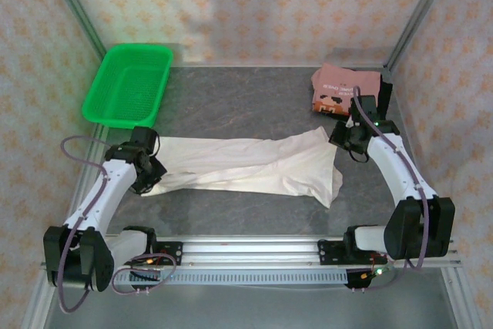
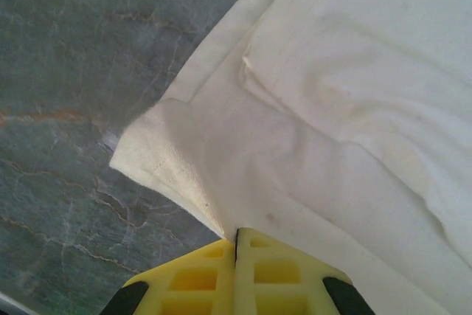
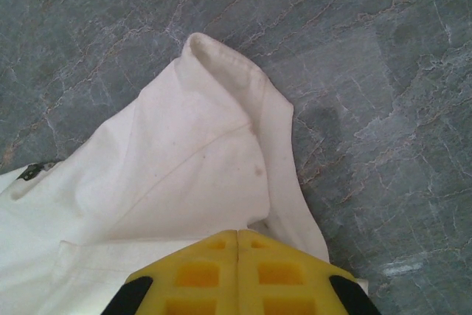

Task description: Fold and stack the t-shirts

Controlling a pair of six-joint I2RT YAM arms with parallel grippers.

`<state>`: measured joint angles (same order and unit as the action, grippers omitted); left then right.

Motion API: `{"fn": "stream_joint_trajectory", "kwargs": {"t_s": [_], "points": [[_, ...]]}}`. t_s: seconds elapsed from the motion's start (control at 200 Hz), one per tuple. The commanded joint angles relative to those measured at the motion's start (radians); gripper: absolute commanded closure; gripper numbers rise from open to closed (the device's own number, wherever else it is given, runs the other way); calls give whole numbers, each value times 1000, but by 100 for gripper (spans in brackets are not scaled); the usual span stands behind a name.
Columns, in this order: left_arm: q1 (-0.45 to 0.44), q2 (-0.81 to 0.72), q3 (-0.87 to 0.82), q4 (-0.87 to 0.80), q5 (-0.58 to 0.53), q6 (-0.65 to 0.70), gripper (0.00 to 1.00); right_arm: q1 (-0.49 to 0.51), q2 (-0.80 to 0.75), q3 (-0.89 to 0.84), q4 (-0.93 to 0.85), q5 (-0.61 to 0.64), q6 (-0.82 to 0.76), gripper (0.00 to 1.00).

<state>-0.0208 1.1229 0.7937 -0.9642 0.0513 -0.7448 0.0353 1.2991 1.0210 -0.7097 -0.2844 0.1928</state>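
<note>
Currently, the cream-white t-shirt (image 1: 246, 163) lies stretched across the middle of the desk (image 1: 231, 105). The left fingers (image 2: 195, 274) and right fingers (image 3: 199, 271) are each clenched on one end of it. Each grip takes only a thin edge, so an uneven pull may slip one end free and bunch the cloth. A wide swing may disturb the folded dusty-pink t-shirt (image 1: 343, 90) nearby.

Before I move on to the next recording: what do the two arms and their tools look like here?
Both the left arm and the right arm have white links with black joints and black bases. A purple-grey cable loops along each. The left tool and the right tool have bright yellow fingers moulded with rectangular hollows, on black mounts.
</note>
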Motion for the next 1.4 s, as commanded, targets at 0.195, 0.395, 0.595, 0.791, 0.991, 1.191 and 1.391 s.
{"fn": "stream_joint_trajectory", "kwargs": {"t_s": [0.195, 0.395, 0.595, 0.791, 0.991, 1.191, 1.391], "points": [[-5, 108, 105, -15, -127, 140, 100, -9, 23, 22, 40, 29, -55, 100], [-6, 220, 157, 27, -121, 195, 100, -9, 67, 31, 44, 16, -79, 100], [-7, 326, 184, 72, -139, 235, 100, -8, 101, 35, 55, 22, -106, 100], [-6, 433, 242, 93, -158, 257, 100, -8, 166, 60, 65, 16, -131, 100], [-8, 532, 297, 114, -163, 258, 96, -8, 258, 99, 89, 14, -150, 99], [-67, 472, 345, 113, -82, 216, 46, -9, 286, 165, 74, 6, -125, 59], [-161, 292, 277, 78, 13, 77, 28, -8, 122, 132, -95, -57, -7, 51]]}}
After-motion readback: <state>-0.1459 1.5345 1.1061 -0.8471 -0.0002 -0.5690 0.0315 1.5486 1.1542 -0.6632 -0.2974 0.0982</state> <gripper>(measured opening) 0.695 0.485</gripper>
